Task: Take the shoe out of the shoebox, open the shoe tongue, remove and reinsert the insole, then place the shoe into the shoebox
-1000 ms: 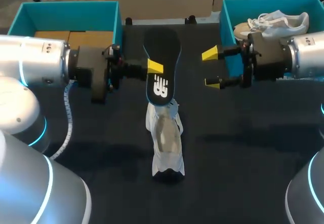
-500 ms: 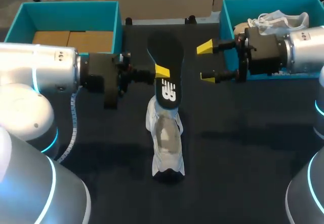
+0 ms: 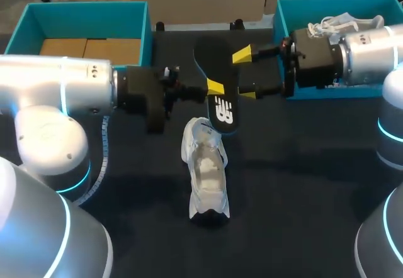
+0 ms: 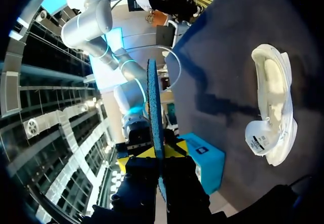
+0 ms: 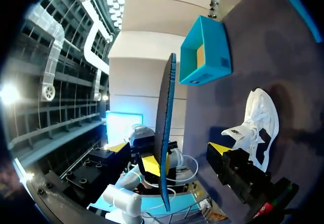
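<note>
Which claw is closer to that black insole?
Left. The left gripper is shut on the insole, pinching it from both sides; the right gripper hangs open just beside it, not gripping.

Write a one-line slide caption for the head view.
Left claw grips the insole, open right claw flanking it, white shoe nearby.

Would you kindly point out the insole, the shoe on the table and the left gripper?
insole [image 3: 213, 56]: head view, bare far end.
shoe [image 3: 205, 168]: head view, open mouth.
left gripper [image 4: 154, 154]: left wrist view, midway between tips.
</note>
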Robot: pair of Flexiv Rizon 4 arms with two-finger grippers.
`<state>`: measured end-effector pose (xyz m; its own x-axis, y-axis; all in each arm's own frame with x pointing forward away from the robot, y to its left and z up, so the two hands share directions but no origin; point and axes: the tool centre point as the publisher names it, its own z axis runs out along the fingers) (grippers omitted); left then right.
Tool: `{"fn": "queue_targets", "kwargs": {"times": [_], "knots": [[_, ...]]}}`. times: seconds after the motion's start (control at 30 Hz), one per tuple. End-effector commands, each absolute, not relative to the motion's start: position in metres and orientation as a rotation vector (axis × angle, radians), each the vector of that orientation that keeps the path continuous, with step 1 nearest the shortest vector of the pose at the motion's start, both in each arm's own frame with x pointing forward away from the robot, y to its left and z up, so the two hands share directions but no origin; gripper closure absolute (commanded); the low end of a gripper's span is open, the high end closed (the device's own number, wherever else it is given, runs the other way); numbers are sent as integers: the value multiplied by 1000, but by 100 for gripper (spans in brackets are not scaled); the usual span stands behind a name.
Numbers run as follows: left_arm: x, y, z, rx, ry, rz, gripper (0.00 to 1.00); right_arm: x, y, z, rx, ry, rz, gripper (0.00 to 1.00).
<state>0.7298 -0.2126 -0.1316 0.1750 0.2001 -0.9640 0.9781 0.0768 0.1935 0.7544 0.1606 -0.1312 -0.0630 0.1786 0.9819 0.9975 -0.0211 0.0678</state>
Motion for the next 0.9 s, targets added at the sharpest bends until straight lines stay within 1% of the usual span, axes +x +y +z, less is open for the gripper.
{"fn": "queue_targets", "kwargs": {"times": [0.03,0.07,0.17,0.23,0.27,0.33,0.37,0.5,0.53,0.6,0.63,0.67,0.73,0.83,0.9], "knots": [[733,-220,-133,1357,1257,-900,100,755,166,-133,-1331,-1381,-1188,4],[734,-221,-133,1355,1258,-900,100,755,166,-133,-1333,-1384,-1185,11],[734,-221,-134,1349,1262,-897,100,756,166,-133,-1332,-1389,-1179,20],[734,-222,-135,1348,1263,-897,100,756,166,-134,-1332,-1389,-1178,33],[734,-222,-135,1348,1263,-897,100,756,166,-134,-1332,-1388,-1178,35],[734,-223,-136,1349,1263,-897,100,757,166,-134,-1329,-1387,-1177,35],[734,-223,-136,1350,1262,-898,100,757,166,-134,-1328,-1387,-1176,33],[733,-224,-137,1349,1260,-900,100,759,170,-135,-1316,-1390,-1163,34],[733,-225,-137,1348,1259,-898,100,760,171,-135,-1314,-1391,-1159,35],[733,-225,-137,1346,1258,-896,100,760,171,-135,-1313,-1390,-1156,48],[733,-225,-137,1346,1258,-894,100,760,172,-135,-1313,-1390,-1155,51],[733,-225,-137,1345,1258,-893,100,760,172,-135,-1313,-1391,-1154,53],[734,-225,-138,1345,1257,-889,100,760,172,-135,-1314,-1394,-1152,53],[734,-225,-138,1342,1257,-885,100,760,173,-134,-1314,-1396,-1150,58],[734,-225,-138,1340,1255,-882,100,760,173,-133,-1312,-1397,-1150,60]]}}
